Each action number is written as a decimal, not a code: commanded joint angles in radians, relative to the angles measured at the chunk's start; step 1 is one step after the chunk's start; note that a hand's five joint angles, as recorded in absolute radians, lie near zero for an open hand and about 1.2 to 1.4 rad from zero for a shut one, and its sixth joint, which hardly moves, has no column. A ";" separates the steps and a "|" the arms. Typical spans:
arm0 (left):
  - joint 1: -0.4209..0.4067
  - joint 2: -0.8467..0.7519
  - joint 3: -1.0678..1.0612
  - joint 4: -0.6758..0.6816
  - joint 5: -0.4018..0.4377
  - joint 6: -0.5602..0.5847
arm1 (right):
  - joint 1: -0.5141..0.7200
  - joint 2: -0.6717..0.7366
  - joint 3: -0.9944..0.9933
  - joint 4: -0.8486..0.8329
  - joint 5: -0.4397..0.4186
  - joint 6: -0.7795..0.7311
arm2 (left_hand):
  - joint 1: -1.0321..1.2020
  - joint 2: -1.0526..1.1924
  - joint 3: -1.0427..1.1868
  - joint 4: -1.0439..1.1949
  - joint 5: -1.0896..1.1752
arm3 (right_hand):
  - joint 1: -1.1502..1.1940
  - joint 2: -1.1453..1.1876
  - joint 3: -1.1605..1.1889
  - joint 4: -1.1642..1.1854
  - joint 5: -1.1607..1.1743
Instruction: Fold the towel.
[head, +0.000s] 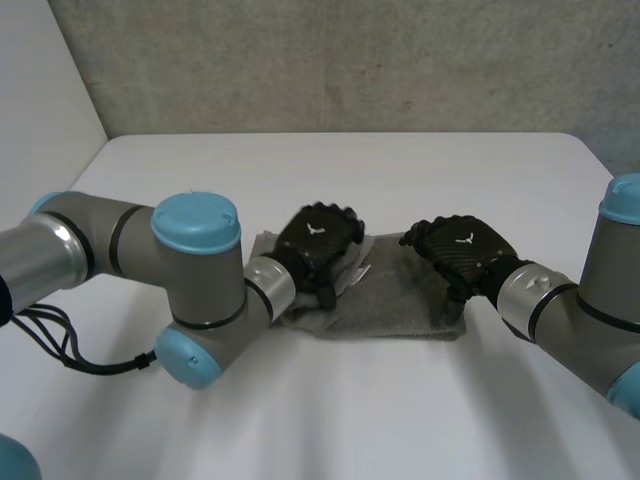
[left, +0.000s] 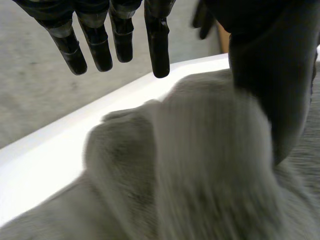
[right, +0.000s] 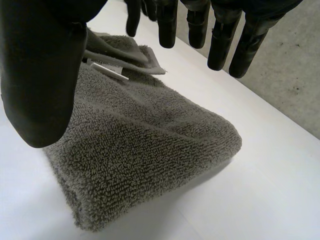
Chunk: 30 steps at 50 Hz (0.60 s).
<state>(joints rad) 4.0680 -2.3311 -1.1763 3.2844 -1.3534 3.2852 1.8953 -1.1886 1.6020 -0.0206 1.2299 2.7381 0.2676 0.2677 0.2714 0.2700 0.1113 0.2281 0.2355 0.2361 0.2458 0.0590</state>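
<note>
Head view: a folded grey towel (head: 398, 302) lies on the counter (head: 350, 170), left hand (head: 315, 245) over its left end, right hand (head: 462, 250) over its right end, both spread open, gripping nothing.

Both arms are built of grey tubular segments. The left arm (head: 100, 250) and the right arm (head: 585, 320) are jointed by rounded housings closed with light-blue caps (head: 195, 222). Thin black bands (head: 118, 240) are set round the grey segments, and each wrist is finished with a brushed silver ring (head: 270, 283). The left hand (head: 318, 240) and the right hand (head: 462, 248) are made in black with a woven, carbon-like surface. A small white emblem (head: 466, 239) is printed on the back of each. The fingers (left: 158, 45) are shaped as black segmented rods with rounded tips, and the thumb (right: 40, 85) as a broad matte black form.
</note>
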 joint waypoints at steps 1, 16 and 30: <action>0.046 0.003 0.029 0.011 -0.176 0.005 | 0.005 0.004 0.001 0.001 -0.001 0.000 | 0.031 0.031 0.027 0.029 0.013 | -0.054 -0.061 -0.062 -0.071 -0.059; 0.138 0.076 -0.115 -0.003 -0.236 0.007 | 0.002 0.006 0.010 -0.010 -0.001 0.000 | 0.028 0.028 0.024 0.026 0.010 | -0.054 -0.061 -0.062 -0.071 -0.059; 0.108 0.200 -0.194 0.009 -0.236 0.005 | -0.048 0.004 0.079 -0.067 -0.027 -0.006 | 0.028 0.028 0.024 0.026 0.010 | 0.218 0.211 0.210 0.200 0.213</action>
<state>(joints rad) 4.1928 -2.1640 -1.3681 3.2921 -1.5893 3.2904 1.8810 -1.1832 1.6470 -0.0593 1.2191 2.7367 0.2676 0.2680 0.2715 0.2700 0.1159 0.3747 0.3840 0.3841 0.3818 0.2148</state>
